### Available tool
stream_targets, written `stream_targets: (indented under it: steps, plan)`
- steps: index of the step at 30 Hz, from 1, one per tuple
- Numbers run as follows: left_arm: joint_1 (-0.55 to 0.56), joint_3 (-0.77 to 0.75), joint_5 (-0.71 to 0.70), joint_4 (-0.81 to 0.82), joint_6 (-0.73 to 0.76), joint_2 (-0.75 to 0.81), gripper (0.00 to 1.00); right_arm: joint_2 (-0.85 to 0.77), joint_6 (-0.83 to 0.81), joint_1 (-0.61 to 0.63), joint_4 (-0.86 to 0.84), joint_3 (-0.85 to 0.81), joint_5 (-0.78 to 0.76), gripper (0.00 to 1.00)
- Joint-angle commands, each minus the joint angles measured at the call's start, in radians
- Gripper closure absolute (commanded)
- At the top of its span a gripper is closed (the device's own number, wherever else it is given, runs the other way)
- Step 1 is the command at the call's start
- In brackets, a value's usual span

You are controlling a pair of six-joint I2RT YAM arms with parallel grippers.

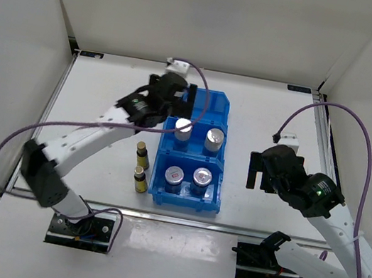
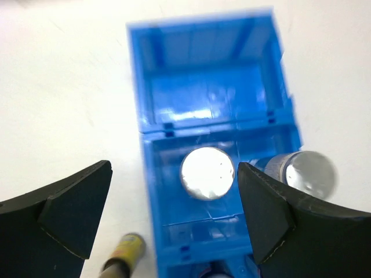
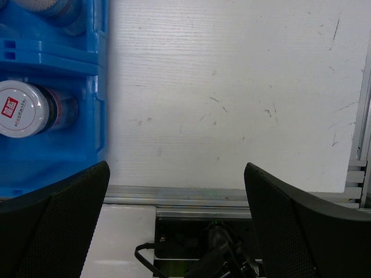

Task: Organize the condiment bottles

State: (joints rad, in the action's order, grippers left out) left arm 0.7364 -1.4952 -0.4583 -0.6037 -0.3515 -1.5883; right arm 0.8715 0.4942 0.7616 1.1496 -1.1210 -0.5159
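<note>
- Worktop (image 1: pixel 283 120): white. The right jaws hang over a bare stretch of it, spread wide and released, with nothing between them.
- Blue bin (image 1: pixel 209 107): lies directly under the left jaws and well off to the left of the right jaws. Its edge shows in the right wrist view.
- Left jaws: spread wide, released, above the bin's middle compartment.
- Silver-lidded jars, four: one jar (image 2: pixel 207 172) sits straight below the left jaws' gap, and a second jar (image 2: pixel 304 172) is beside it, by the right finger. Two more jars (image 1: pixel 174 176) are in the nearest compartment.
- Condiment bottles (image 1: pixel 142 153), two: on the worktop just outside the bin's left wall, one close behind the other. They are outside the left jaws' gap, on the arm-base side.
</note>
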Motion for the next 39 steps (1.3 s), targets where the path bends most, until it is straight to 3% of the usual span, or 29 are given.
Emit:
stream_targets:
  steps: [1, 4, 6, 11, 15, 23, 31, 39]
  plan:
    - [0.004, 0.028, -0.126, -0.007, 0.075, 0.259, 0.0, -0.003, -0.003, 0.002, -0.021, -0.002, -0.001, 0.0]
    - [0.004, 0.157, -0.085, -0.057, 0.053, 0.413, 0.0, -0.003, -0.003, 0.002, -0.021, -0.002, -0.001, 0.0]
    - [0.004, 0.208, -0.073, -0.125, -0.041, 0.471, 0.0, -0.003, -0.003, 0.002, -0.021, -0.002, 0.008, 0.0]
    - [0.004, 0.325, -0.02, -0.28, -0.187, 0.49, 0.01, 0.006, -0.014, 0.002, -0.03, -0.002, 0.019, 0.0]
    - [0.004, 0.368, 0.004, -0.28, -0.208, 0.525, 0.06, 0.015, -0.023, 0.002, -0.03, -0.002, 0.03, 0.0]
    - [-0.091, 0.421, 0.139, -0.289, -0.198, 0.467, 0.18, 0.015, -0.023, 0.002, -0.03, -0.002, 0.03, 0.0]
    - [-0.111, 0.421, 0.139, -0.28, -0.187, 0.381, 0.29, 0.024, -0.023, 0.002, -0.03, -0.002, 0.039, 0.0]
    - [-0.12, 0.412, 0.139, -0.28, -0.178, 0.34, 0.3, 0.024, -0.023, 0.002, -0.03, -0.002, 0.039, 0.0]
